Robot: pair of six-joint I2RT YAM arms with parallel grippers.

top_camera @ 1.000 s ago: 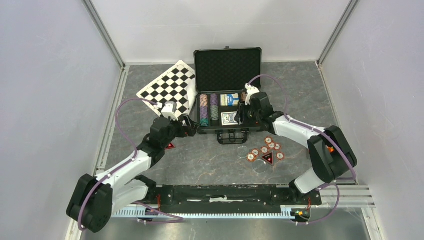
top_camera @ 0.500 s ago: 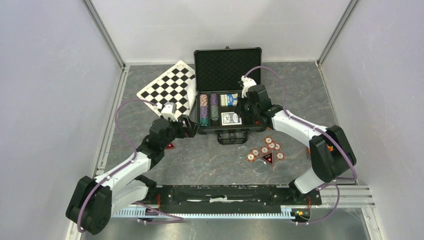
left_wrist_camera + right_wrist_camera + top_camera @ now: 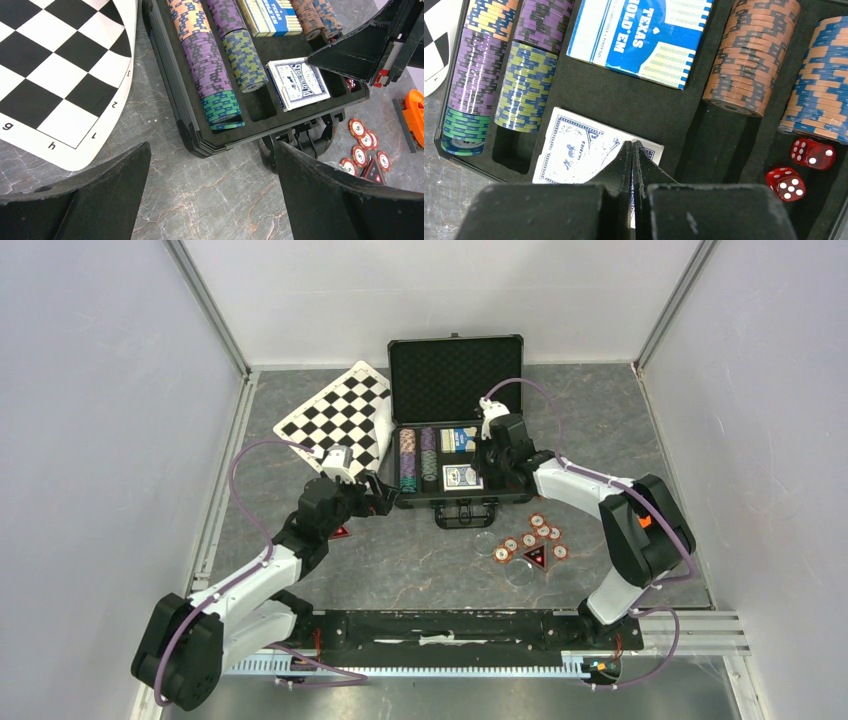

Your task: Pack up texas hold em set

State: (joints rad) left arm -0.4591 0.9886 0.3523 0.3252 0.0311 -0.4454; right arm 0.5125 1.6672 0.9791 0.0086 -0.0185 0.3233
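Your R pincer (image 3: 632, 146) is pressed together, empty, over the near deck (image 3: 569, 150) in the case (image 3: 455, 375); L pincer (image 3: 211, 149) spread nr its near-left corner.

A lab robot cell: white panel walls (image 3: 100, 390), aluminium corner posts (image 3: 208, 308), grey marbled table (image 3: 420, 560) (mounting rail (image 3: 450, 628) at its edge)

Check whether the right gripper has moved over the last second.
Yes. Against the open case, the right gripper shifted slightly farther back over the tray, and its jaws closed.

One black case (image 3: 455, 375), two card decks (image 3: 641, 35), two red dice (image 3: 813, 153), four chip rows (image 3: 751, 55), one checkered board (image 3: 335, 415)
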